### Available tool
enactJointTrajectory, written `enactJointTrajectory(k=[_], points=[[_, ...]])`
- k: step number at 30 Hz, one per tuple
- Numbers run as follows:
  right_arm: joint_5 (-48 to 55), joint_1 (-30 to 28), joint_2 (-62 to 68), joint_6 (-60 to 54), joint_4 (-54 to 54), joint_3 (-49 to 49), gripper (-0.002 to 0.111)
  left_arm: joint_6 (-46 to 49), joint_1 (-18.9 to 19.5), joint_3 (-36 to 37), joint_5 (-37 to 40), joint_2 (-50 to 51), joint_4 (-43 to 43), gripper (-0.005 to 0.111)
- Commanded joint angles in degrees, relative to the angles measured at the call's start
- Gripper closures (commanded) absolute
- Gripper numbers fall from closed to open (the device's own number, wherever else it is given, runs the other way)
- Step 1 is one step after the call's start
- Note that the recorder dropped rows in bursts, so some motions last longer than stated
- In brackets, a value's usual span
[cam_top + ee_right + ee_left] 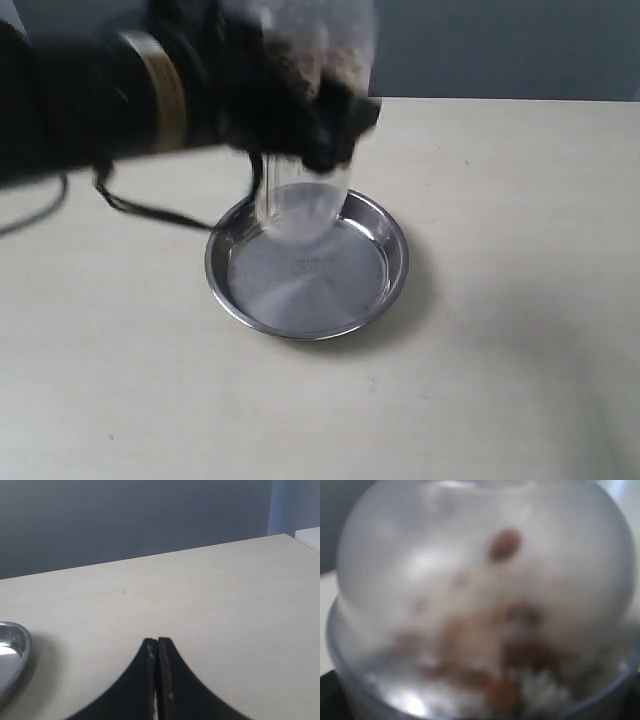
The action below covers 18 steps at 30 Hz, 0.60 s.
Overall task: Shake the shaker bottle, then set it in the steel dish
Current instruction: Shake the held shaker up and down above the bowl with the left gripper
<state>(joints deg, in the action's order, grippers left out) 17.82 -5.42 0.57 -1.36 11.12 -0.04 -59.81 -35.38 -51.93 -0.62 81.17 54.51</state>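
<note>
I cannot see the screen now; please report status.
Left gripper shut on shaker bottle, blurred, over steel dish. Right gripper shut, empty. No obstacle seen.

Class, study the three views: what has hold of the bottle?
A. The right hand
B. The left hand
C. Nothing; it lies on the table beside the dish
B: the left hand grips the bottle, while the right hand is shut on nothing over the table.
</note>
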Motion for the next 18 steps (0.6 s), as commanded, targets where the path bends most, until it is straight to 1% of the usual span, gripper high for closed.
enactJointTrajectory(k=[1, 2, 3, 4, 6, 8, 9, 10, 11, 12, 13, 14, 16, 17, 18], points=[[-0.38, -0.29, -0.28, -0.02, -0.10, 0.04, 0.109, 2.20, -0.29, -6.17, -0.35, -5.19, 5.19, 0.106], [-0.38, -0.29, -0.28, -0.02, -0.10, 0.04, 0.109, 1.03, -0.15, -7.19, 0.21, -6.51, 5.05, 0.106], [-0.38, -0.29, -0.28, -0.02, -0.10, 0.04, 0.109, 0.00, -0.04, -5.73, 0.62, -6.18, 3.50, 0.106], [-0.38, -0.29, -0.28, -0.02, -0.10, 0.04, 0.109, 0.00, 0.34, -2.98, 1.09, -4.65, 2.59, 0.106], [-0.38, -0.29, -0.28, -0.02, -0.10, 0.04, 0.109, -0.74, 1.08, 3.56, 0.62, 1.72, 0.83, 0.106], [-0.38, -0.29, -0.28, -0.02, -0.10, 0.04, 0.109, -1.57, 0.90, 3.37, -1.53, 3.20, -2.38, 0.106], [-0.38, -0.29, -0.28, -0.02, -0.10, 0.04, 0.109, -0.50, 0.91, 1.41, -5.08, 0.92, -0.67, 0.106], [-0.38, -0.29, -0.28, -0.02, -0.10, 0.04, 0.109, -0.19, 0.91, -0.82, -6.97, -2.42, 0.98, 0.106], [-0.38, -0.29, -0.28, -0.02, -0.10, 0.04, 0.109, -0.01, 0.91, -3.86, -7.28, -5.46, 2.45, 0.106], [-0.38, -0.29, -0.28, -0.02, -0.10, 0.04, 0.109, 0.22, 0.91, -6.20, -4.95, -7.00, 2.71, 0.106], [-0.38, -0.29, -0.28, -0.02, -0.10, 0.04, 0.109, 0.22, 0.91, -5.97, -1.55, -7.15, 2.12, 0.106], [-0.38, -0.29, -0.28, -0.02, -0.10, 0.04, 0.109, 0.22, 0.91, -3.28, 0.62, -5.40, 1.58, 0.106], [-0.38, -0.29, -0.28, -0.02, -0.10, 0.04, 0.109, 0.09, 1.71, 2.84, 0.62, -0.59, 0.82, 0.106], [-0.38, -0.29, -0.28, -0.02, -0.10, 0.04, 0.109, -1.00, 1.81, 3.93, 0.62, 1.90, -1.03, 0.106], [-0.38, -0.29, -0.28, -0.02, -0.10, 0.04, 0.109, -1.13, 1.70, 3.49, -0.05, 2.35, -1.61, 0.106]])
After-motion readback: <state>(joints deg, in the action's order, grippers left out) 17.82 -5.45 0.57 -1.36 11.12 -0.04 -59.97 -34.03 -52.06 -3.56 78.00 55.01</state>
